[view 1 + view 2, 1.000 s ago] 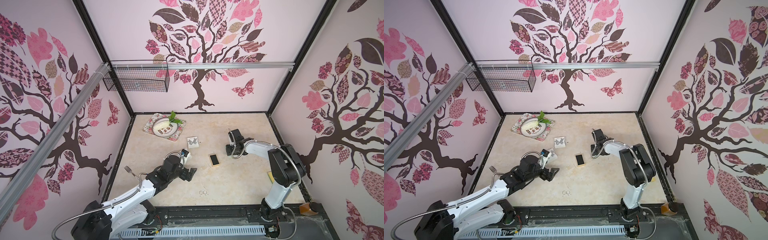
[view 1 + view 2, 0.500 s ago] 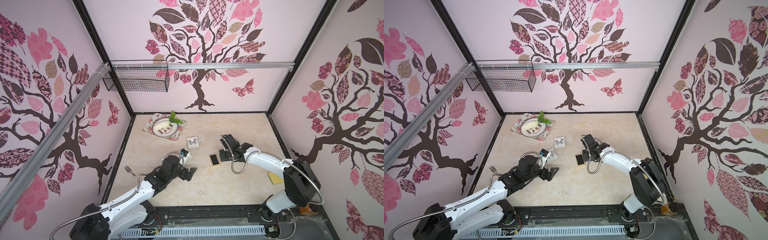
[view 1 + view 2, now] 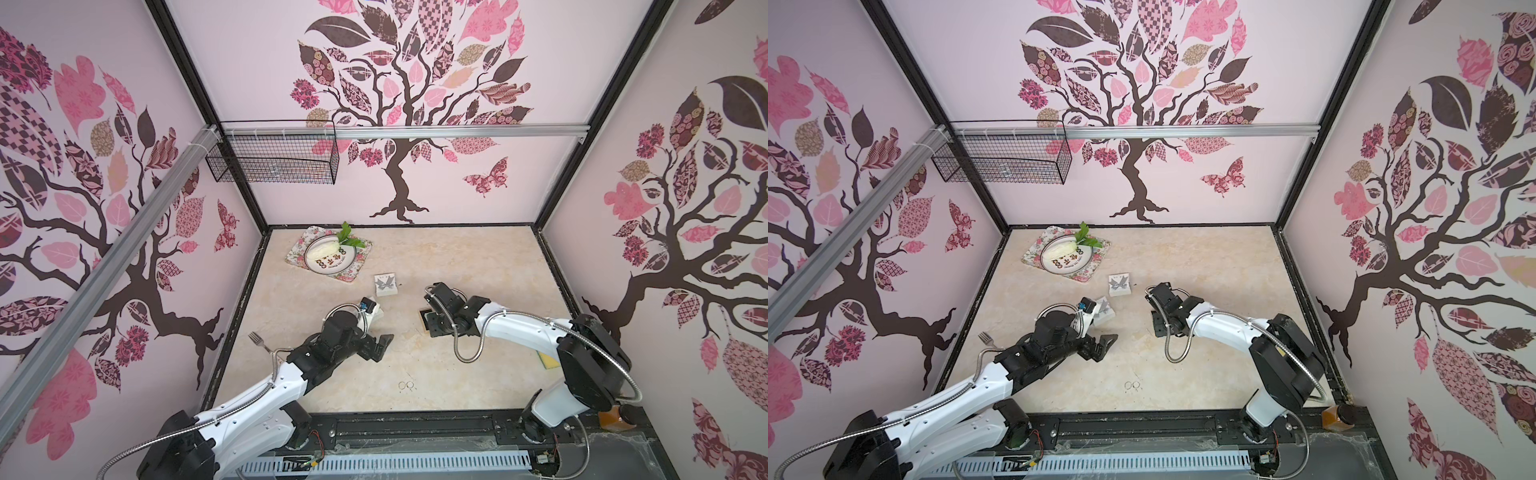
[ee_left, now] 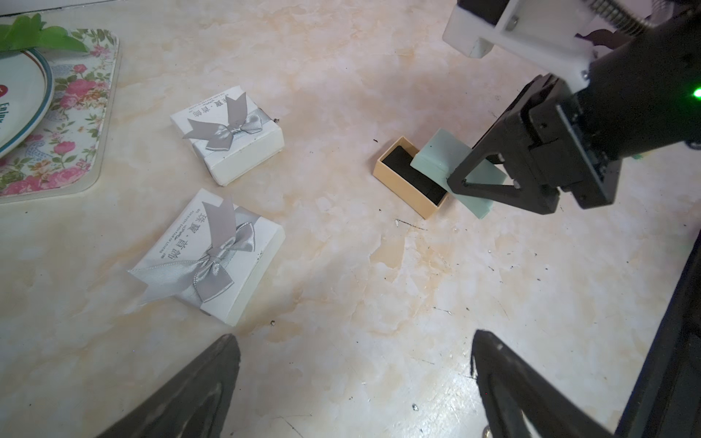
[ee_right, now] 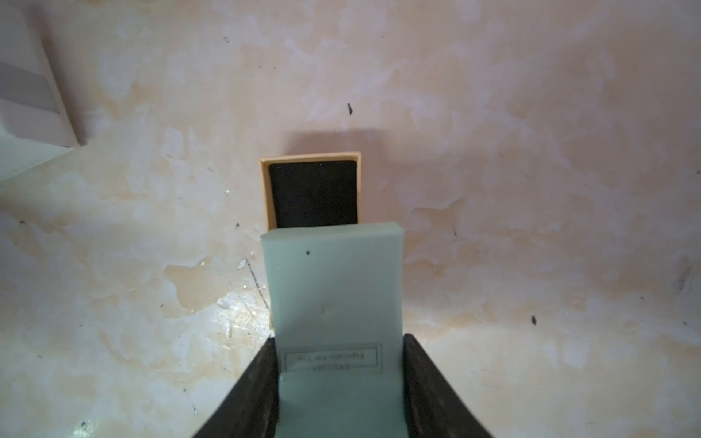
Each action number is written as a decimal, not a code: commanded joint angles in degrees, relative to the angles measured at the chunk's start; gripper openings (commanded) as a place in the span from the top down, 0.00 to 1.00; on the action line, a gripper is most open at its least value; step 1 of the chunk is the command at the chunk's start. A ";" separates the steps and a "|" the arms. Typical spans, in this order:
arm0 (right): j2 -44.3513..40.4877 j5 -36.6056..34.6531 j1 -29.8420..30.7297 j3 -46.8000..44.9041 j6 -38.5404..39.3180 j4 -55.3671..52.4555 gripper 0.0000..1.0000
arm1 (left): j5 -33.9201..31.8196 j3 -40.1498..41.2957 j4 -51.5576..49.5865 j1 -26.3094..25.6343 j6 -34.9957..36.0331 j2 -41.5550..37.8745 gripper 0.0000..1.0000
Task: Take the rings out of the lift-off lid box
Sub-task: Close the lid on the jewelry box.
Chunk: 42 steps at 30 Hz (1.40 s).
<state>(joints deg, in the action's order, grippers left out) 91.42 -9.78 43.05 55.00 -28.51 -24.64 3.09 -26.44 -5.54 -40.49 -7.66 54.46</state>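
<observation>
In both top views, one metal fork (image 3: 258, 341) lies at the left edge of the marbled beige counter (image 3: 457, 257). At the upper left sits one rectangular floral tray (image 3: 350, 274) carrying one round white plate (image 3: 309, 259) and one green leaf sprig (image 3: 347, 237).

The left gripper (image 3: 380, 347) hangs left of centre. Its two dark, tapered fingers (image 4: 197, 390) are spread wide and hold nothing.

There are two white, roughly square card boxes, each tied with a grey satin bow. One (image 3: 384, 285) sits below the tray, and the other (image 3: 1105, 312) is just beside the left wrist.

Two rings (image 3: 406, 385) show at the lower centre. They are thin silvery wire hoops lying flat on the bare counter, side by side, so the pair runs left to right across the frame. Whether they touch cannot be told.

Right of centre stands one box base (image 4: 402, 191). It is tan card, rectangular, open upward and lined with black foam. The right gripper (image 5: 339, 379) has its fingers clenched on the long sides of one pale green lid (image 4: 440, 151), which is matte and rectangular with a small printed label. The lid is tilted, and its far end overlaps one end of the base. Its long axis runs in line with the base's.

One yellow sponge (image 3: 547, 360) peeks out at the right edge behind the right arm.
</observation>
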 commanded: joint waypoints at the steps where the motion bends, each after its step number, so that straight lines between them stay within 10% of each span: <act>1: 1.55 -2.13 0.38 2.38 -2.46 0.25 0.49 | 0.01 1.56 1.50 0.19 0.30 -0.60 0.02; 42: 6.91 -3.77 0.58 7.22 -2.07 1.61 0.49 | 0.16 1.91 1.83 0.21 0.44 -0.44 0.02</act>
<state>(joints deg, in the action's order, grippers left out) 97.23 -12.25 43.40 59.66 -29.58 -22.90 3.09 -26.11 -5.34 -40.49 -7.66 54.41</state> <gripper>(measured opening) 0.514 0.982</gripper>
